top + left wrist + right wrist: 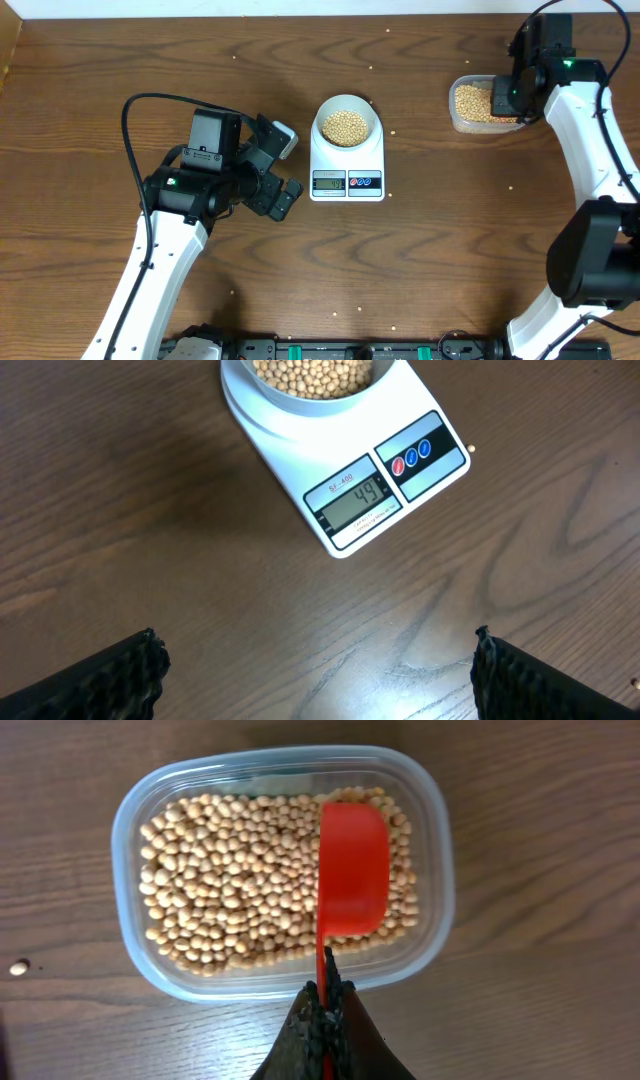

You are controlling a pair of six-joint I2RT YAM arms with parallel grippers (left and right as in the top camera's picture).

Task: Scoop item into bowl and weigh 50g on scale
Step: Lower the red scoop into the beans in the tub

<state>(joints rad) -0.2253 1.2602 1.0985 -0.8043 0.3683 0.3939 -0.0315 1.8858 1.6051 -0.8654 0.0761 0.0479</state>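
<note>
The scale (pixel 347 165) sits near the middle of the table (pixel 120 60), somewhat closer to the far edge, with its display and three buttons facing the near edge. The bowl (pixel 346 106) stands on the rear part of the scale platform. The bowl holds a heap of beans (pixel 345 127). In the left wrist view the display reads 49.

The left gripper (pixel 287 168) hangs well above the table, just beside the left edge of the scale and not touching it. Its jaws stand wide apart and hold nothing. In the left wrist view only the tips of its two fingers (pixel 100 680) show at the lower corners, with bare table between them.

A clear plastic tub (pixel 458 118) stands toward the far right corner of the table, well apart from the scale. It holds a layer of beans. The right gripper (pixel 325 1000) hangs above the near rim of the tub. Its jaws are clamped together on the handle of a red scoop (pixel 352 870). The scoop's cup lies over the beans in the right half of the tub.

Single loose beans (pixel 391 131) lie scattered on the table, one just off the right front corner of the scale.
</note>
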